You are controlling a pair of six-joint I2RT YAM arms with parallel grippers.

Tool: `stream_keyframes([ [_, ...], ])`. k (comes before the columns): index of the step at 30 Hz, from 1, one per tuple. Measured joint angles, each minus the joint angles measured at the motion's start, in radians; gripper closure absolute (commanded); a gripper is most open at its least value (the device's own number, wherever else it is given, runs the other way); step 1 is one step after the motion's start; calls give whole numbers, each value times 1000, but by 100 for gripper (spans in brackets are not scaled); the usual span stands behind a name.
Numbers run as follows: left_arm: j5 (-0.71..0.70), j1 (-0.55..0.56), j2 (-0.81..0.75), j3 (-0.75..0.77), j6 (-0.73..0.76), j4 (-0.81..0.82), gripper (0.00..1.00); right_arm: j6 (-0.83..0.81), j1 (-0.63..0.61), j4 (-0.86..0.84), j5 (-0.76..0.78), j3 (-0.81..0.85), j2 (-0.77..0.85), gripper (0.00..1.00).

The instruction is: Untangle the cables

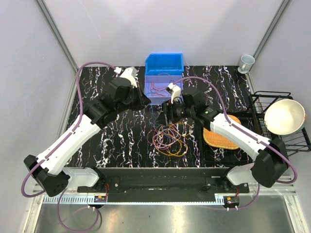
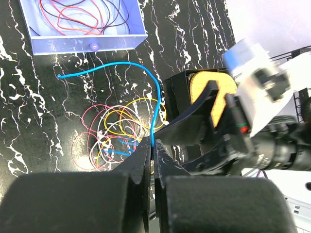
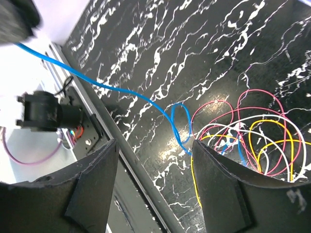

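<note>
The cables (image 1: 170, 138) lie in a loose tangle of red, yellow, white, purple and blue loops at the table's middle. The tangle also shows in the left wrist view (image 2: 114, 133) and the right wrist view (image 3: 252, 136). My left gripper (image 2: 153, 148) is shut on a blue cable (image 2: 121, 65), which arcs away from the jaws toward the lavender tray (image 2: 87, 44). The tray holds red and dark cables. In the top view the left gripper (image 1: 145, 101) sits left of the tray. My right gripper (image 3: 155, 165) is open and empty high above the tangle's edge, with the blue cable (image 3: 112, 90) passing between its fingers.
A blue bin (image 1: 164, 63) stands behind the lavender tray (image 1: 158, 88). An orange woven mat (image 1: 221, 132) lies under the right arm. A dish rack (image 1: 265, 104) with a white bowl (image 1: 284, 116) is at the right, and a cup (image 1: 246, 62) at the back right.
</note>
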State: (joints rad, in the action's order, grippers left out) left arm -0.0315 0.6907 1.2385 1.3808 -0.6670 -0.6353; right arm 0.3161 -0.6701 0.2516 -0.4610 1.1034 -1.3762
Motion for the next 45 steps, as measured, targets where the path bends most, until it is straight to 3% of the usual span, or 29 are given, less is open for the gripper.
stream_keyframes([
  [14,1,0,0,1,-1,0,100,-63,-60,1,54,-3,-89,34],
  [18,1,0,0,1,-1,0,100,-72,-71,1,61,-3,-102,49],
  [19,1,0,-1,1,0,0,100,-74,-73,1,61,-3,-106,63],
  [21,1,0,-3,1,0,1,100,-80,-78,0,66,-3,-111,78],
  [22,1,0,-6,1,-1,0,100,-81,-82,0,76,-3,-114,93],
  [24,1,0,-10,1,0,1,100,-85,-88,0,88,-3,-116,100],
  [26,0,0,-15,1,0,0,98,-77,-95,-2,107,-3,-116,100],
  [28,-12,0,-22,0,3,-4,80,-73,-98,-2,114,-2,-115,100],
  [29,-23,0,-27,0,7,-10,64,-71,-100,-2,120,-2,-113,100],
  [30,-39,0,-34,-2,12,-19,23,-67,-100,3,126,1,-109,100],
  [32,-75,-6,-52,-13,21,-39,2,-59,-101,18,137,17,-99,100],
  [38,-144,-112,-121,-131,24,-155,1,-80,-101,133,240,314,-95,100],
  [45,-195,-147,-351,-287,67,-315,1,-156,-80,156,353,697,-166,100],
])
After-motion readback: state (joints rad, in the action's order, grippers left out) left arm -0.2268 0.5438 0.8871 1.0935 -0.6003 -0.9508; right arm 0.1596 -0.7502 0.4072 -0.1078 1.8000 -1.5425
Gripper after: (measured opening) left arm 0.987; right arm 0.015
